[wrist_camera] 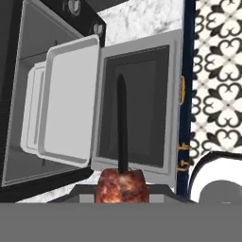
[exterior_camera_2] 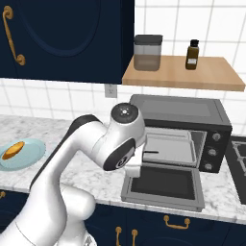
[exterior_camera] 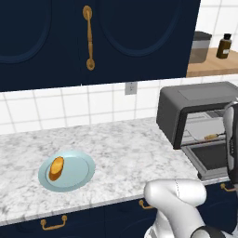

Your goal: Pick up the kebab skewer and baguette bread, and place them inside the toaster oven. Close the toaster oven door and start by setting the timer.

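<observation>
1. Gripper (wrist_camera: 122, 198) clamped on skewer (wrist_camera: 122, 182); stick points ahead over open door (wrist_camera: 137, 111).
2. Tray (wrist_camera: 68, 108) just left of stick: risk of snagging its rim.
3. Baguette (exterior_camera: 56, 168) far behind on plate (exterior_camera: 79, 172), not yet fetched.

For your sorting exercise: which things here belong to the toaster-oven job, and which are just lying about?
Job:
kebab skewer
baguette bread
toaster oven
toaster oven door

Lying about:
light blue plate
brown bottle
grey canister
</observation>
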You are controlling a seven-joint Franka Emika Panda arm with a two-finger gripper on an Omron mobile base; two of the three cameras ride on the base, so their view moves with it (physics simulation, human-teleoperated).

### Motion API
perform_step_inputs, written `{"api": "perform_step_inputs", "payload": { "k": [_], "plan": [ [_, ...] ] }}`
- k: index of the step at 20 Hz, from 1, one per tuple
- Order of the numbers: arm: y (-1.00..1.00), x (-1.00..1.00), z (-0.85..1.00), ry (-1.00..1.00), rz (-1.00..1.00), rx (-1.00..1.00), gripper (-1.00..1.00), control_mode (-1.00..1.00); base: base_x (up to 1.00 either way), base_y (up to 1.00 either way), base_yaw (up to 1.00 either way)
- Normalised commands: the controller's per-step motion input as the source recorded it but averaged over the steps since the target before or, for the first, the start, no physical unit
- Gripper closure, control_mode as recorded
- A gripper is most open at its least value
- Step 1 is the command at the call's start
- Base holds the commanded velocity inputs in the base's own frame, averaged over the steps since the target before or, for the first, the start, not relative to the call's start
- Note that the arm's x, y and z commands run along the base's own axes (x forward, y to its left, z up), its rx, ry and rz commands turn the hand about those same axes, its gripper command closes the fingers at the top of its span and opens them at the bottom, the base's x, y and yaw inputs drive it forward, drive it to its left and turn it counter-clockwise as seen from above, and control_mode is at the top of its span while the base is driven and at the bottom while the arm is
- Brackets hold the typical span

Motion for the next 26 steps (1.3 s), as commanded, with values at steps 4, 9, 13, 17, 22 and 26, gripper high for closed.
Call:
{"api": "perform_step_inputs", "payload": {
  "k": [4,9,13,17,22,26],
  "plan": [
    [-0.54,0.64,-0.3,-0.01,0.0,0.0,1.0,-1.0,0.0,0.0,0.0],
    [-0.46,0.27,-0.57,-0.2,0.0,0.07,1.0,-1.0,0.0,0.0,0.0],
    [-0.43,0.41,-0.22,-0.22,-0.01,0.14,1.0,-1.0,0.0,0.0,0.0],
    [-0.18,0.71,0.08,0.0,-0.03,0.11,1.0,-1.0,0.0,0.0,0.0],
    [-0.29,0.71,-0.03,0.0,0.0,0.05,1.0,-1.0,0.0,0.0,0.0],
    [-0.31,0.17,-0.42,0.0,0.0,0.0,1.0,-1.0,0.0,0.0,0.0]
  ]
}}
